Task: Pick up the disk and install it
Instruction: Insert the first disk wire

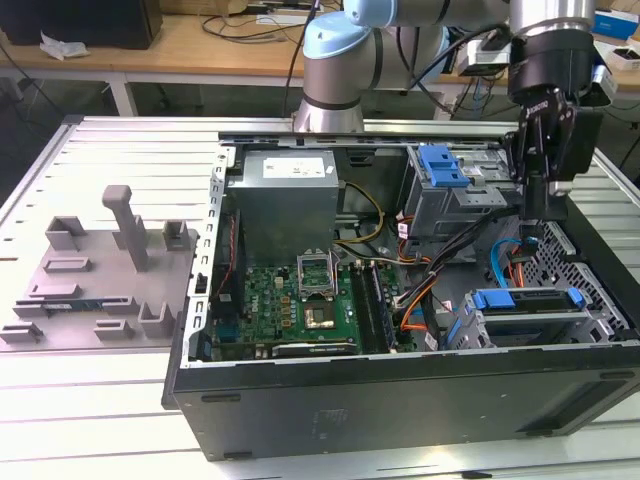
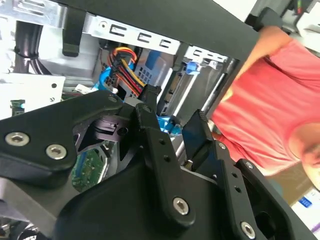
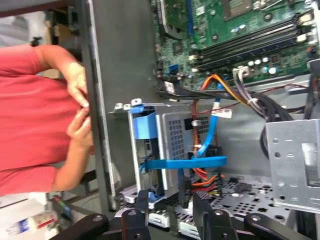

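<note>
i have the hand (image 1: 533, 222) hanging inside the open case (image 1: 400, 400), at about 2 o'clock in the exterior view. its tips point down at a slant, which i judge lets it work among the cables (image 1: 505, 262) without fouling the case walls. in the first wrist view the two fingers (image 3: 200, 202) stand partly apart with nothing between them, so i read the hand as open and empty.

the disk (image 1: 525, 300) lies at about 4 o'clock in the case, at 6 o'clock from the hand and apart from it. it sits flat in the metal cage (image 1: 530, 325) at that corner, with a blue carrier tab at each end. to me that looks like its seated place, but i can't tell whether it's latched.

the board (image 1: 290, 295) is at 9 o'clock from the disk, well apart. the case rests on the slatted worktop (image 1: 100, 400). in the first wrist view a person in a red top (image 3: 30, 125) stands just outside the case wall, hands together, apart from the hand.
</note>
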Robot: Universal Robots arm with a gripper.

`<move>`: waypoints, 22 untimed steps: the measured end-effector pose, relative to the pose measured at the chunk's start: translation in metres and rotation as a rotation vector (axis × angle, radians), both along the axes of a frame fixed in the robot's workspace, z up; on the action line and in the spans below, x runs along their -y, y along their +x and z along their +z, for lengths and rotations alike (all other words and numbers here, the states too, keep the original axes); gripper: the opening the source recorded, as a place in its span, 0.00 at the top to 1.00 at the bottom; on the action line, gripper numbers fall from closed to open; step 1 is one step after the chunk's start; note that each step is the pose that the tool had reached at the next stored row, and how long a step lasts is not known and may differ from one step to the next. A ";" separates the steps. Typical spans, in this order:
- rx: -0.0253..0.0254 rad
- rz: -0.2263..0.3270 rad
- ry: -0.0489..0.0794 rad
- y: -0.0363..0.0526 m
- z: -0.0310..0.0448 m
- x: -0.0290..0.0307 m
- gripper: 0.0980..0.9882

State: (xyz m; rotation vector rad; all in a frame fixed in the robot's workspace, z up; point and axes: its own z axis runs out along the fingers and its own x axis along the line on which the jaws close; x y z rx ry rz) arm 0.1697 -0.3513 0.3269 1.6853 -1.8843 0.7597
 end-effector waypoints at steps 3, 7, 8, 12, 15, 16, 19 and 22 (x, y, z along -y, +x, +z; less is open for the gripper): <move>-0.0001 0.000 -0.003 -0.0012 -0.0046 -0.0010 0.58; -0.0001 0.000 -0.003 -0.0026 -0.0075 -0.0010 0.58; 0.0000 -0.003 -0.003 -0.0027 -0.0082 -0.0011 0.58; 0.0011 -0.015 -0.016 -0.0031 -0.0114 -0.0011 0.58; 0.0013 -0.018 -0.037 -0.0031 -0.0129 -0.0016 0.58; 0.0013 -0.018 -0.042 -0.0031 -0.0133 -0.0017 0.58; 0.0014 -0.018 -0.056 -0.0031 -0.0153 -0.0023 0.58; 0.0015 -0.018 -0.064 -0.0031 -0.0181 -0.0028 0.58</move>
